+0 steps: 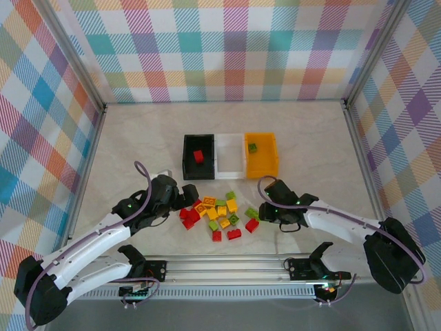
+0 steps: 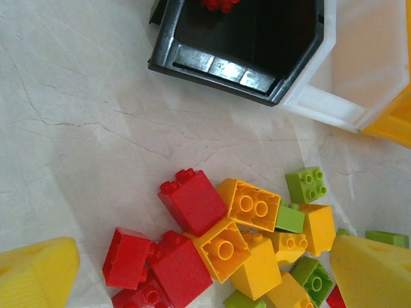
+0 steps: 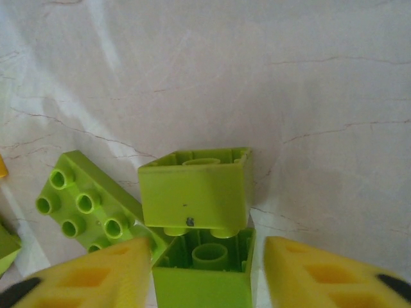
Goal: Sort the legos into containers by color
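The legos (image 1: 219, 214) lie in a loose heap of red, yellow-orange and lime green bricks in front of the containers. The black bin (image 1: 187, 160) holds a red brick (image 1: 198, 156), the white bin (image 1: 230, 169) stands in the middle, and the orange bin (image 1: 267, 165) holds a green brick (image 1: 253, 147). My left gripper (image 2: 204, 251) hangs open over the red and yellow bricks (image 2: 223, 247) at the heap's left end. My right gripper (image 3: 209, 260) straddles an upturned green brick (image 3: 204, 282); a narrow gap shows at the right finger (image 3: 321, 276). A second green brick (image 3: 196, 187) lies just beyond.
A flat green brick (image 3: 83, 206) lies left of the right gripper. In the left wrist view the black bin's front wall (image 2: 225, 67) is close above the heap. Checked walls enclose the table; a metal rail (image 1: 227, 265) runs along the near edge.
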